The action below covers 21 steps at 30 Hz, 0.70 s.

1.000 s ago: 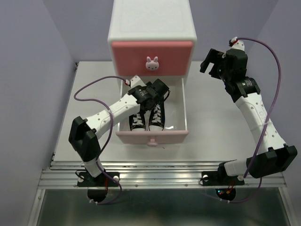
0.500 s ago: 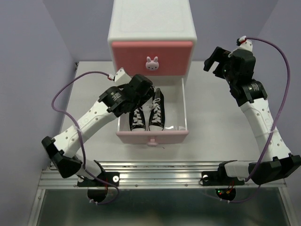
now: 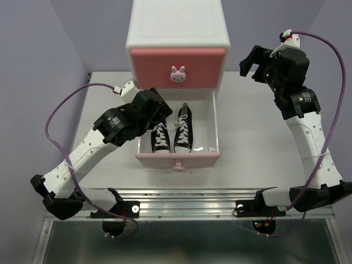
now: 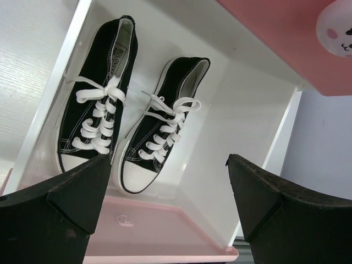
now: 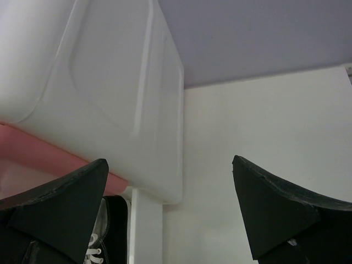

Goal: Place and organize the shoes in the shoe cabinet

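Left wrist view: my left gripper [image 4: 168,159] hangs over the open lower drawer [image 4: 242,110] with its fingers [image 4: 66,203] spread wide and nothing between them. Beyond them the black pair lies on the drawer floor, soles down and laces up.

From the top external view, the shoe cabinet [image 3: 176,27] stands at 12 o'clock on the table [image 3: 247,143]. Its lower drawer is pulled out toward 6 o'clock. Both shoes sit side by side from near the 9 o'clock wall to just past the middle of that drawer, the left shoe [image 4: 96,118] close along the 9 o'clock wall and the right shoe [image 4: 159,129] just beside it. Each long axis runs roughly 12 to 6. The white toe caps point to 6 o'clock, at the pale pink drawer front [image 3: 179,158], and the heel openings face 12 o'clock, toward the cabinet body. The toes lie closer together than the heels. My left arm covers the heel of the left shoe from above.

The darker pink upper drawer [image 3: 203,63] is shut, its bunny knob [image 3: 177,73] facing 6 o'clock.

My right gripper [image 5: 170,159] is raised at 3 o'clock of the cabinet, apart from its white side wall, fingers wide and holding nothing.
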Tool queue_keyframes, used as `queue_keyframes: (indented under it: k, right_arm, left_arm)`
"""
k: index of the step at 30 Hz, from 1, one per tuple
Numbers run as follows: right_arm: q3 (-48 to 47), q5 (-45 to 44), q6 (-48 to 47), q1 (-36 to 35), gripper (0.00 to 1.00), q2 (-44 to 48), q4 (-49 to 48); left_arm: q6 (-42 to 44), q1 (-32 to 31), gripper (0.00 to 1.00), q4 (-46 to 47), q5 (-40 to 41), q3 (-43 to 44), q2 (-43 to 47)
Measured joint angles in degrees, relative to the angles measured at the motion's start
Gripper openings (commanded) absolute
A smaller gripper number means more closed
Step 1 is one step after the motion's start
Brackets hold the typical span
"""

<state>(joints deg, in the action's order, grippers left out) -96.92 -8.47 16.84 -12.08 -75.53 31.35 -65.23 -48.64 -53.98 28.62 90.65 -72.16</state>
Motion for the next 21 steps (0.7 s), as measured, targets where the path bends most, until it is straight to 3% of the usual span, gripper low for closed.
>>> queue_keyframes:
  k: [6, 15, 21]
  right_arm:
    - [-5.46, 2.67, -0.52, 0.0, 1.0, -2.6, 1.18]
    - [-28.24, 13.7, 2.1, 0.0, 1.0, -13.92, -1.05]
    - [-43.43, 21.03, 2.86, -1.66, 1.0, -24.55, -4.79]
  left_arm:
    - [1.27, -0.04, 0.99, -0.7, -1.01, 0.2, 1.09]
    - [3.85, -1.99, 0.99, -1.99, -1.57, 3.76, 1.2]
    - [6.88, -8.22, 0.99, -2.6, -1.2, 10.84, -2.67]
